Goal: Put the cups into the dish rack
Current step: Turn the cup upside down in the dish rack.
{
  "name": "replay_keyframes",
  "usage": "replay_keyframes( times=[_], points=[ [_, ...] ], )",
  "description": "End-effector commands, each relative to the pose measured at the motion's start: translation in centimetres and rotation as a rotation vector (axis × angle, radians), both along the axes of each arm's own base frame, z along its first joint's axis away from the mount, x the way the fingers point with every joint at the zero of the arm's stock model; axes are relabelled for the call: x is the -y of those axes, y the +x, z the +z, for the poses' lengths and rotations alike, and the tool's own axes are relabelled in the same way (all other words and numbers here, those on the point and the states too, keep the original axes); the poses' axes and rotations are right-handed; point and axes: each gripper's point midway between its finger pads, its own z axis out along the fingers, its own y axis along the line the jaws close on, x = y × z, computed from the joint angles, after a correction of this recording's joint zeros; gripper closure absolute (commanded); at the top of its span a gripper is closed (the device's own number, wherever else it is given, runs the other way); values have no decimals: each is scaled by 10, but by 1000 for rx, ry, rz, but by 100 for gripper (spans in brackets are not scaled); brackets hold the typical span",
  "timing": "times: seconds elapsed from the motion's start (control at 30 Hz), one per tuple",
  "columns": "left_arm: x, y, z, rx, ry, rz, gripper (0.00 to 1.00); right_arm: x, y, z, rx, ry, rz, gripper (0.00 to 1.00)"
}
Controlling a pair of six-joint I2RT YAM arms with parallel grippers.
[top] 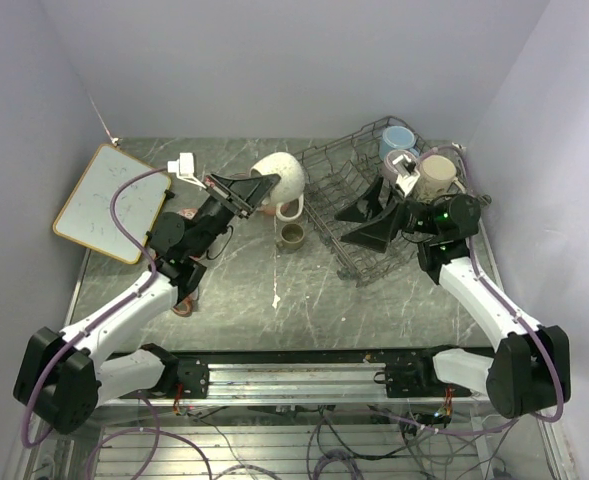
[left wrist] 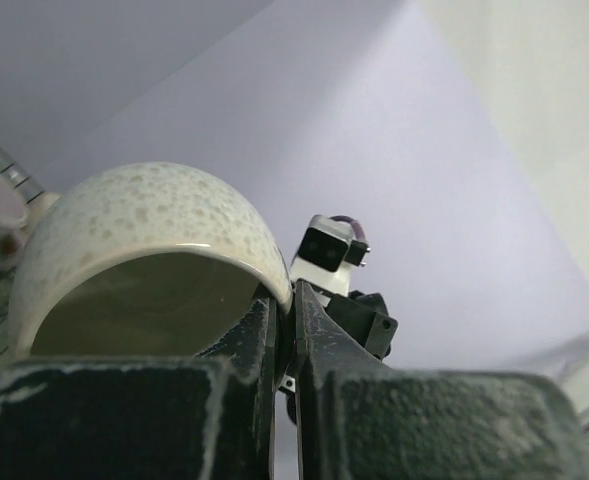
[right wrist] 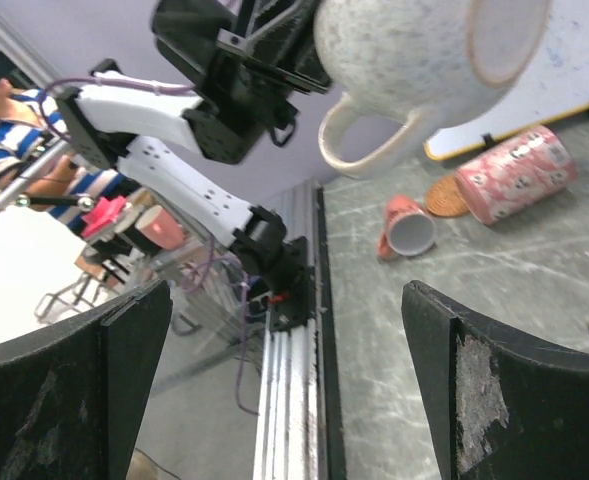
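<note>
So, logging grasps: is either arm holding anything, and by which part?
The left gripper pinches the cream speckled mug by its rim, one finger inside; the right gripper is open and empty.

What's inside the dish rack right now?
At the far end of the dish rack: a blue mug, a mauve mug, a beige mug. The right gripper hides part of its floor.

A mug [top: 282,175] is held above the bench [top: 274,300] between the whiteboard [top: 109,203], left, and the dish rack [top: 329,175], right; three mugs [top: 436,175] are lodged in its far corner, another mug [top: 292,236] beside it.
</note>
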Motion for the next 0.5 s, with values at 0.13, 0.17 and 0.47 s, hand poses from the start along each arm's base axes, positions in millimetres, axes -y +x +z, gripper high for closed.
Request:
replay_keyframes(
  times=[0.13, 0.17, 0.47],
  points=[
    [-15, -63, 123, 447, -276, -50, 93, -25, -10, 44, -74, 106, 43, 1],
    [-14, -66, 126, 462, -285, -45, 93, -29, -10, 46, -78, 107, 47, 1],
    [-3, -89, 152, 568, -338, -66, 93, -45, -5, 64, -141, 158, 75, 2]
  ],
)
